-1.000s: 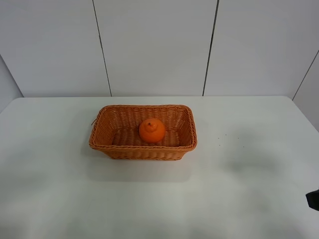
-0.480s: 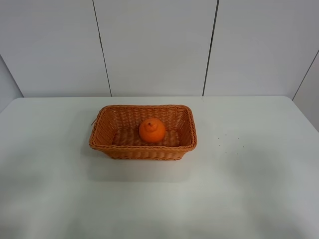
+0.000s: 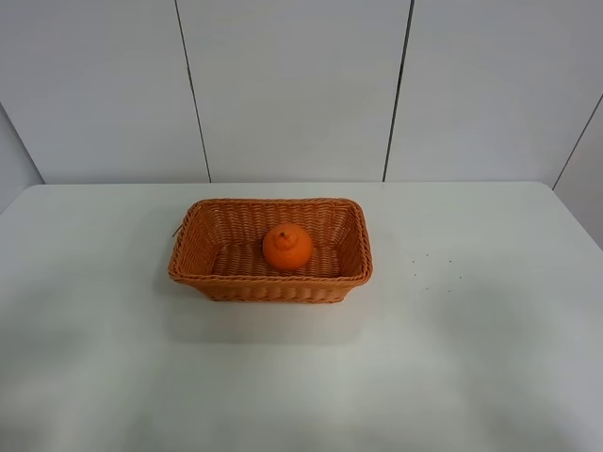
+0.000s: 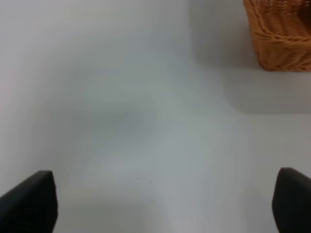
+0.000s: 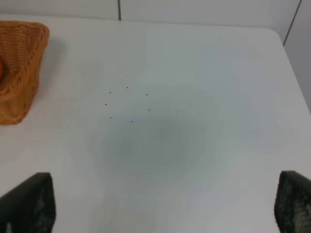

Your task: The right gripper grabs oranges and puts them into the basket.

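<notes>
The orange sits upright inside the wicker basket on the white table. Neither arm shows in the high view. In the right wrist view my right gripper is open and empty, its fingertips wide apart over bare table, well to the right of the basket's end. A sliver of the orange shows at that view's edge. In the left wrist view my left gripper is open and empty, with a basket corner off to one side.
The white table reaches a panelled wall at the back. A few tiny dark specks lie on the table right of the basket and also show in the right wrist view.
A dark tip of the right arm at the high view's right edge one second ago has gone out of view. The orange and basket have not moved.
</notes>
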You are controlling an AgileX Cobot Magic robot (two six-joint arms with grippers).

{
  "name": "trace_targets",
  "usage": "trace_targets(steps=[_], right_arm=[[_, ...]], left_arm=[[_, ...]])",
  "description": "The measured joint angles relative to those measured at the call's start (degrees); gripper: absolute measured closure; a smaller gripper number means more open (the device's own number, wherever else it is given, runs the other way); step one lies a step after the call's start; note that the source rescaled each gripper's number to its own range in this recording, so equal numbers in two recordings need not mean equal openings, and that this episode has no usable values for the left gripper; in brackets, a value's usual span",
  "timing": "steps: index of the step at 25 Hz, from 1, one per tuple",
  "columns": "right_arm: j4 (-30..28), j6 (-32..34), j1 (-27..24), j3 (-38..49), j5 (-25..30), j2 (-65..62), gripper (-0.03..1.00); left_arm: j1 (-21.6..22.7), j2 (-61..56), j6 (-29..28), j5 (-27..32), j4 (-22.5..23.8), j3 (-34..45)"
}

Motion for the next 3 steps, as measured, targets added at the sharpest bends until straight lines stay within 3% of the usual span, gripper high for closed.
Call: trace_targets(steps=[3], right_arm=[[-0.05,0.00,0.00,0.00,-0.05,0.00,-0.03]], left_arm=[[0.00,0.00,0.00,0.00,0.00,0.00]])
